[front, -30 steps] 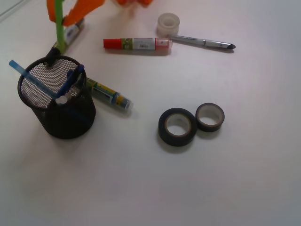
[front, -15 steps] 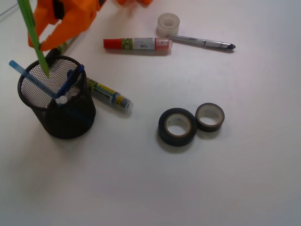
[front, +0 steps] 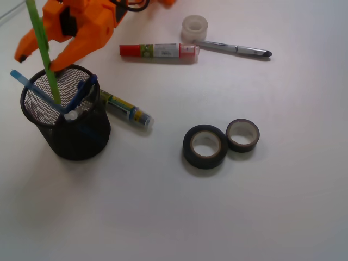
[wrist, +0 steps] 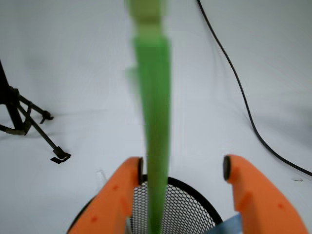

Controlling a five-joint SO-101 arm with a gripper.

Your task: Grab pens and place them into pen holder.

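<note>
Green pen [front: 44, 54] near-upright, tip down inside pen holder [front: 68, 117]; end effector [front: 41, 57] fingers spread, pen against one finger, grip unclear. Three other pens in holder, one silver pen [front: 234, 49] lying on counter [front: 244, 206].

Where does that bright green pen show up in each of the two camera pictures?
Front: the green pen stands at upper left, its lower end inside the pen holder.
Wrist: the green pen runs down the picture's middle, beside one orange finger.
Shared landmark: the holder's black mesh rim, under the gripper.
</note>
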